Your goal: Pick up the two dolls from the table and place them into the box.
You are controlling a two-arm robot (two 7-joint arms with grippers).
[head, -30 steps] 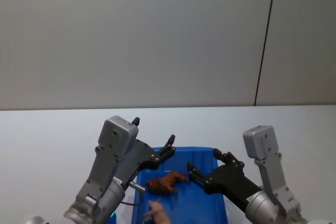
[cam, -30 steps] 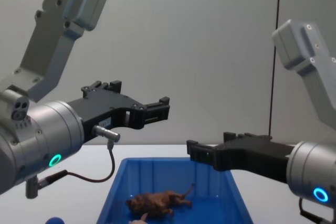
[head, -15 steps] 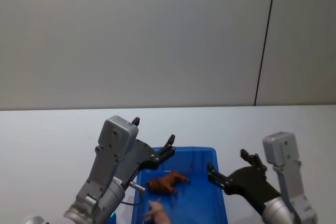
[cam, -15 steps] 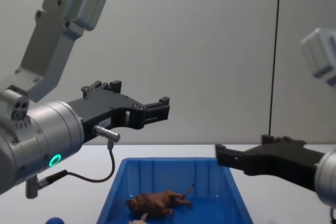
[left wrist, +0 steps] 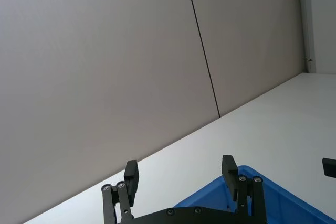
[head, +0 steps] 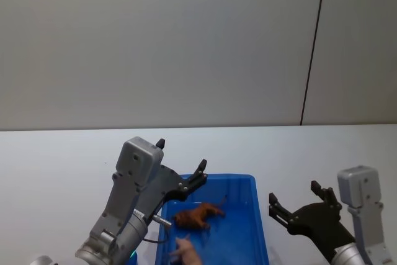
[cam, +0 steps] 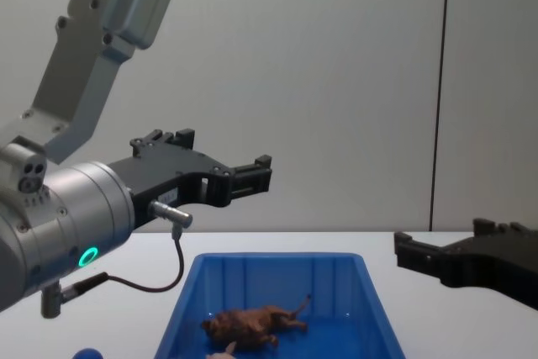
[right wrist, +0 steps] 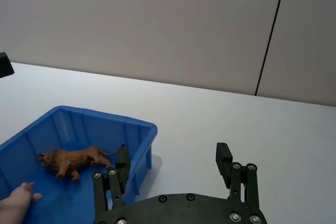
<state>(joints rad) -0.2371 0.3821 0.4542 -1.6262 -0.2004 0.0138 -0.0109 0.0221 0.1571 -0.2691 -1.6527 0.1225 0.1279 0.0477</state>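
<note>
The brown doll (head: pixel 197 215) is seen inside the box (head: pixel 248 181), stretched from 8 to 2 o'clock, with the pink doll (head: pixel 184 249) at its 7 o'clock. The left gripper (head: pixel 181 155) is held nearer, at 11 o'clock; the right gripper (head: pixel 296 195) at 3 o'clock. All fingers (right wrist: pixel 224 157) are spread, nothing gripped.

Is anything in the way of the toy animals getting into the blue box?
Nothing visible is. The brown doll and pink doll already lie inside the box. The left end effector hovers open above it; the right end effector is open beside it.
</note>
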